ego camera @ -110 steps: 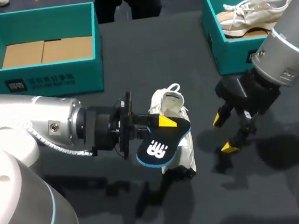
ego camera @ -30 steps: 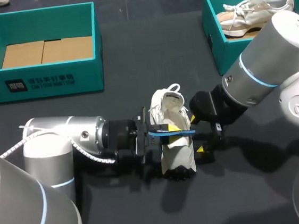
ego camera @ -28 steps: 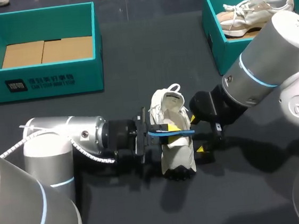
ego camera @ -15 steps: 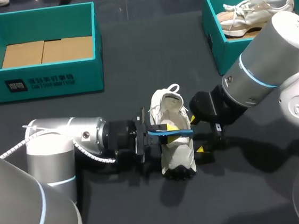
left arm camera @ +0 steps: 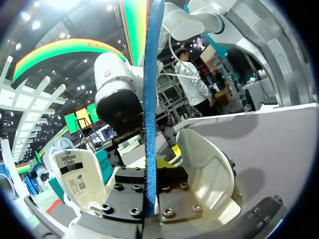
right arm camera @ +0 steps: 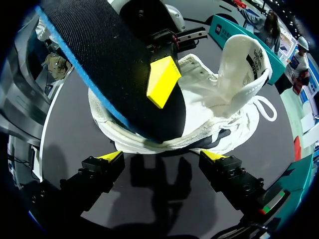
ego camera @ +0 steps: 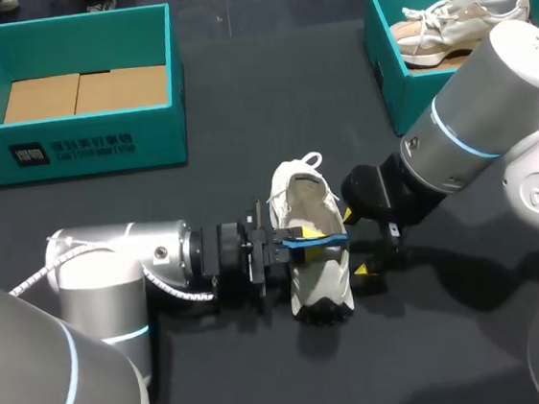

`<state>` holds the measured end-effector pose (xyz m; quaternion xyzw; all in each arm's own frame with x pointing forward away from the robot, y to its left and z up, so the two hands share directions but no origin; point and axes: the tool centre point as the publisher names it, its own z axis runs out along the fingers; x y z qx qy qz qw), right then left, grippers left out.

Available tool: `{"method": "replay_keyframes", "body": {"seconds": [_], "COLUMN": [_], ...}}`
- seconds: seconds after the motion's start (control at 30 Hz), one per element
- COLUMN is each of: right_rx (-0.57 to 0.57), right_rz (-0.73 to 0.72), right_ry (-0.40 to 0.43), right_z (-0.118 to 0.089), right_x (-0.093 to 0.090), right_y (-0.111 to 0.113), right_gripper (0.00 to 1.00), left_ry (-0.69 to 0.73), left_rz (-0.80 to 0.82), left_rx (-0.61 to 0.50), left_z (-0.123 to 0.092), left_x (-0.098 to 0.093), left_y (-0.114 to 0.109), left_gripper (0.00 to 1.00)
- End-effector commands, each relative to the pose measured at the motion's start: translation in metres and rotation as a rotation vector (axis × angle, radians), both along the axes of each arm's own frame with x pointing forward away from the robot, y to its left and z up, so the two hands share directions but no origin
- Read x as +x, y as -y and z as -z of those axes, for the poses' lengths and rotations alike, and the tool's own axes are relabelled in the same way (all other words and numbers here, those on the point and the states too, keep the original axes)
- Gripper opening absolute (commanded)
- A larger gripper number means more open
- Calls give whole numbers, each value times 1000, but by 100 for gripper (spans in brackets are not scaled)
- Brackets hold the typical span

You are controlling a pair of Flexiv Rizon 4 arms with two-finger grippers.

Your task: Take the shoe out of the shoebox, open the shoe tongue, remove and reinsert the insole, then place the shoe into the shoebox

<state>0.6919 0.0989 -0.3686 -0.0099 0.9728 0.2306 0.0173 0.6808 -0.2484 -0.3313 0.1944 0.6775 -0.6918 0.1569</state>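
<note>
A white shoe (ego camera: 314, 241) stands at the middle of the table, heel toward the front edge and tongue (right arm camera: 244, 59) pulled up. My left gripper (ego camera: 291, 242) comes in from the left, shut on a black insole with a blue edge (ego camera: 314, 240), held edge-on over the shoe's opening. In the left wrist view the insole (left arm camera: 152, 89) rises as a thin blue strip from between the fingers. My right gripper (ego camera: 356, 243) is open just right of the shoe; its yellow tips (right arm camera: 112, 156) stand wide apart beside the sole with nothing between them.
A teal shoebox (ego camera: 80, 145) with cardboard on its floor stands at the back left. A second teal box (ego camera: 413, 100) at the back right holds other pale shoes (ego camera: 453, 19). The dark tabletop lies bare in front of the shoe.
Since the oldest frame the insole has turned from flat to edge-on over the shoe, and my right gripper has come in beside the shoe. In the last second the left wrist crept right.
</note>
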Motion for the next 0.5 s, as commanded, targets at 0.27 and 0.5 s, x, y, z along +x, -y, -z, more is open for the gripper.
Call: {"method": "replay_keyframes", "body": {"seconds": [0.27, 0.5], "right_rx": [2, 2], "right_rz": [-1, -1], "right_ry": [1, 1], "right_z": [1, 1], "right_x": [0, 0], "right_y": [0, 0], "right_gripper": [100, 100], "left_ry": [-8, -7], "left_rz": [-33, -25], "left_rx": [2, -23], "left_z": [4, -9], "left_x": [1, -4], "left_y": [0, -2], "left_gripper": [0, 33]}}
